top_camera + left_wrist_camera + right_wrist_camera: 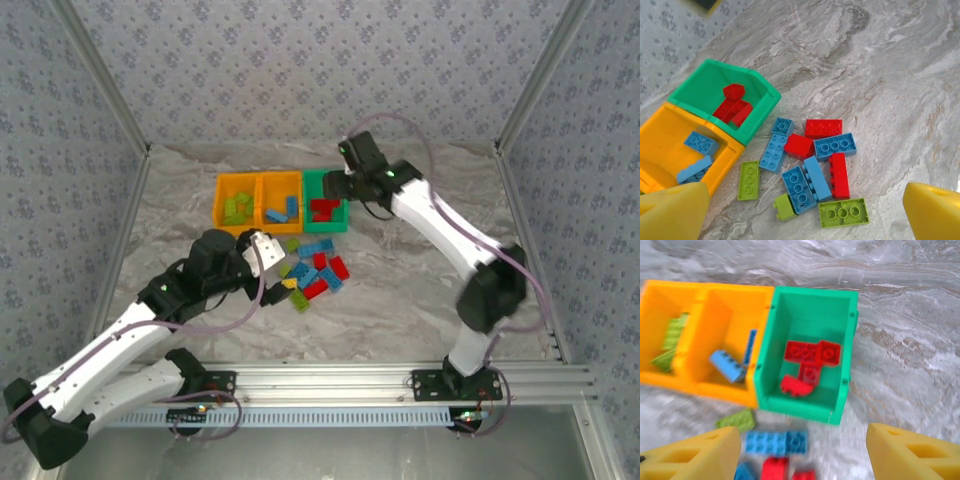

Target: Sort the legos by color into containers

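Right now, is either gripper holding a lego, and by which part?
Nothing is held. The left gripper hangs open over the loose legos, and the right gripper is open by the green bin; both gaps are empty.

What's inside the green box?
Red legos, a few piled on the floor of the green bin. No blue or lime ones show in it. Anything under the pile is covered.
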